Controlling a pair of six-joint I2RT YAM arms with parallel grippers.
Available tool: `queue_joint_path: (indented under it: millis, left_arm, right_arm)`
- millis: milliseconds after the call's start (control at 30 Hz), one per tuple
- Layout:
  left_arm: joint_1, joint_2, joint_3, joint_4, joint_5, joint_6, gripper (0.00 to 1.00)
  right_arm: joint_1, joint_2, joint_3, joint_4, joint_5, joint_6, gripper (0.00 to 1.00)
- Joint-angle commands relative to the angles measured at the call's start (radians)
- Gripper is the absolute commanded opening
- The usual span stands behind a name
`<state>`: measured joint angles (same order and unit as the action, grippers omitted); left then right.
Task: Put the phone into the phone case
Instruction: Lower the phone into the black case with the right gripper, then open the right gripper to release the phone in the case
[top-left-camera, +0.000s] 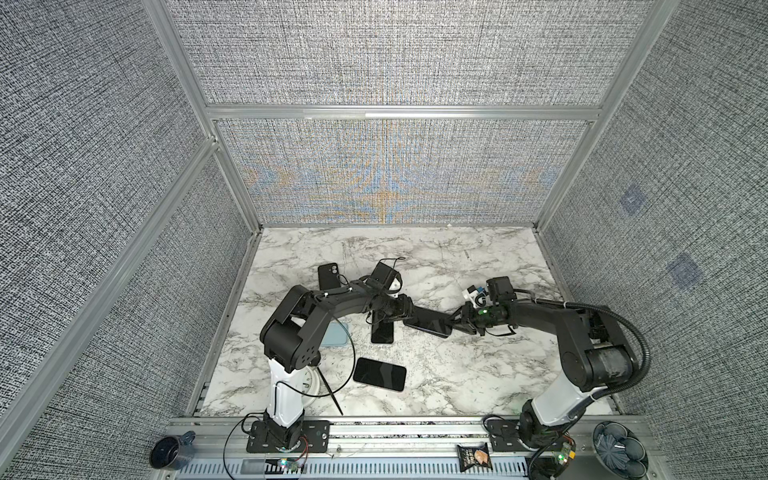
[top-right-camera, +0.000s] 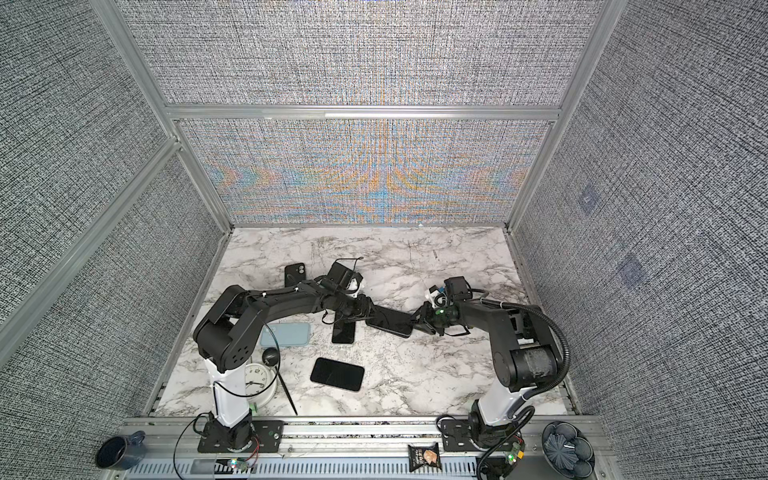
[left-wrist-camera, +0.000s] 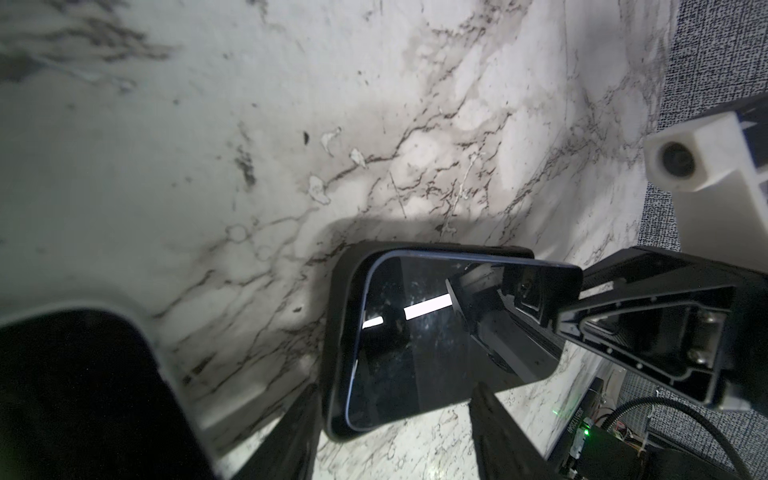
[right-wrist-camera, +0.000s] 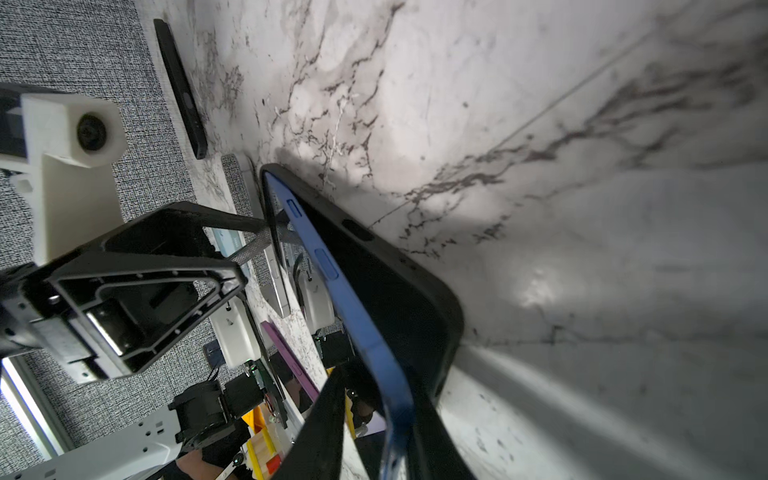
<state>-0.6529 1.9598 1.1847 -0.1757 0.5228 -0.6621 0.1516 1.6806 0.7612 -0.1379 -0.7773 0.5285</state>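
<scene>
Between the two arms, in both top views, a dark-screened phone (top-left-camera: 430, 320) (top-right-camera: 392, 321) with a blue rim lies in a black phone case (left-wrist-camera: 338, 332). One end sits inside the case. Its blue edge (right-wrist-camera: 361, 316) rises out of the case (right-wrist-camera: 399, 291) toward the right arm. My left gripper (top-left-camera: 405, 312) (left-wrist-camera: 397, 386) is part open across the case's width at the seated end, one finger on each long side. My right gripper (top-left-camera: 455, 323) (right-wrist-camera: 378, 386) straddles the raised end, slightly open, with a gap between one finger and the phone.
On the marble table (top-left-camera: 457, 374) lie a second dark phone (top-left-camera: 380, 374), a third (top-left-camera: 382, 332) under my left arm, another black case (top-left-camera: 328, 276) and a light blue case (top-left-camera: 334, 337). A white clock (top-left-camera: 309, 386) and a black stick (top-left-camera: 332, 395) lie by the left base.
</scene>
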Motion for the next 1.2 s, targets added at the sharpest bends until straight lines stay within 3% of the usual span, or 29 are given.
queue_joint_path:
  millis: [0, 767, 1167]
  left_arm:
    - [0.001, -0.008, -0.004, 0.023, 0.005, -0.002, 0.58]
    - [-0.001, -0.034, -0.04, 0.052, 0.006, -0.017, 0.57]
    - [0.0, -0.038, -0.026, 0.001, -0.013, 0.026, 0.59]
  right_arm:
    - [0.015, 0.004, 0.017, -0.036, 0.026, -0.025, 0.29]
    - [0.081, 0.03, 0.107, -0.183, 0.163, -0.092, 0.35]
    - [0.129, -0.009, 0.18, -0.315, 0.323, -0.149, 0.54]
